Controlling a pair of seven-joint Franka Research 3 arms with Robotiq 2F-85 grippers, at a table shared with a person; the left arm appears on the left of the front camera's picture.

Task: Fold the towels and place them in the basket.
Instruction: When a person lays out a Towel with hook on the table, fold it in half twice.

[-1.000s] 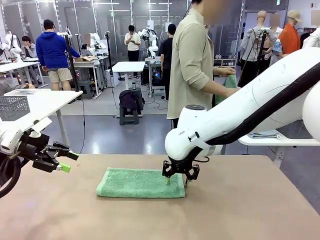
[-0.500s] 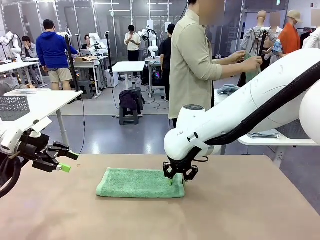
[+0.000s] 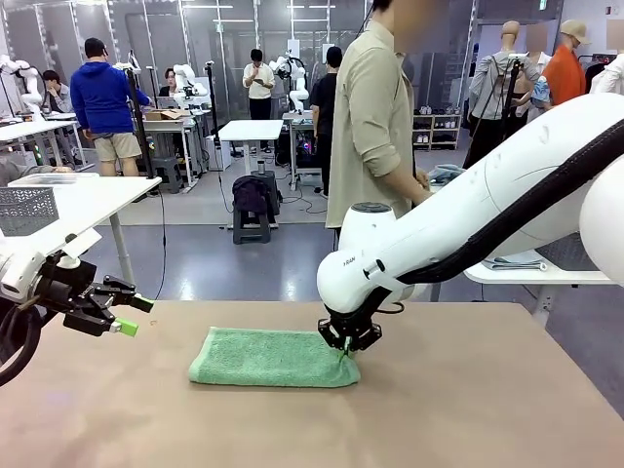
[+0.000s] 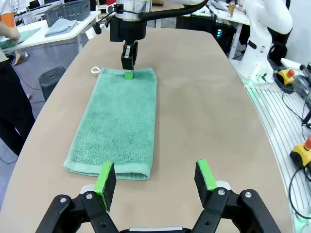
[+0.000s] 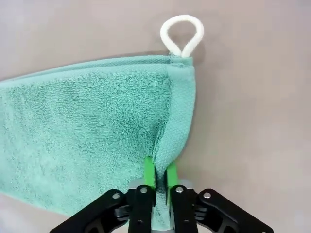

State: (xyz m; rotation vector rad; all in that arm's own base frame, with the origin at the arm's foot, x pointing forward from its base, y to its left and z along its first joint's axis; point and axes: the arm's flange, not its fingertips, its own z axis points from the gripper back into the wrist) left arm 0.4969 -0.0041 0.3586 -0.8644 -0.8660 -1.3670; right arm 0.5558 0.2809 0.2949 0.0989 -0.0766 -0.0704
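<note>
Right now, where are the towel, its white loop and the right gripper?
towel (image 3: 263,357): front view, middle of its top face.
loop (image 5: 182,19): right wrist view, top of the cord.
right gripper (image 5: 160,171): right wrist view, between its fingertips, which pinch the towel.

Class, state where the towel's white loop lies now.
Right wrist view: the white loop lies on the table at the green towel's corner, beyond the right claw pinching its hem.

A robotics lab: rows of white worktables (image 3: 252,129) and emergency-stop buttons (image 4: 304,144).
</note>
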